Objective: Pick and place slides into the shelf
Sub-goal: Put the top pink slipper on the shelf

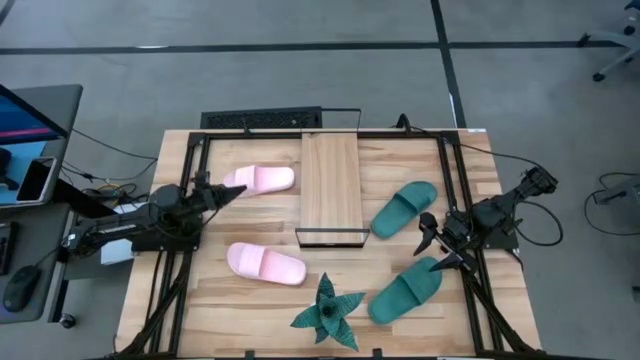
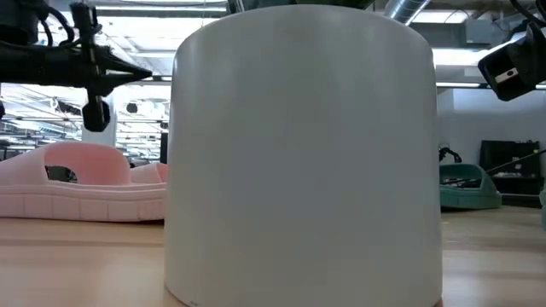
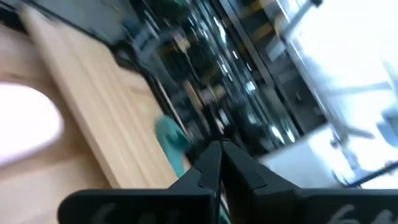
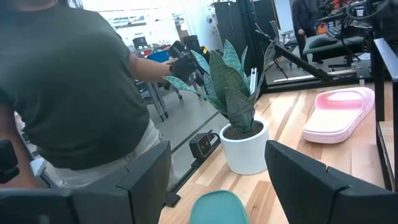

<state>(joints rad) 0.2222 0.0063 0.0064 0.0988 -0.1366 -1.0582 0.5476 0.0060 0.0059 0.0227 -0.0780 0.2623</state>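
Four slides lie on worktop, none on shelf at far edge | my left gripper: fingers closed, empty, by far pink slide | my right gripper: fingers wide, empty, between teal slides.

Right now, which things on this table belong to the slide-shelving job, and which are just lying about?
Job: two pink slides, two teal slides, the shelf.
Lying about: potted plant, phone on the side desk.
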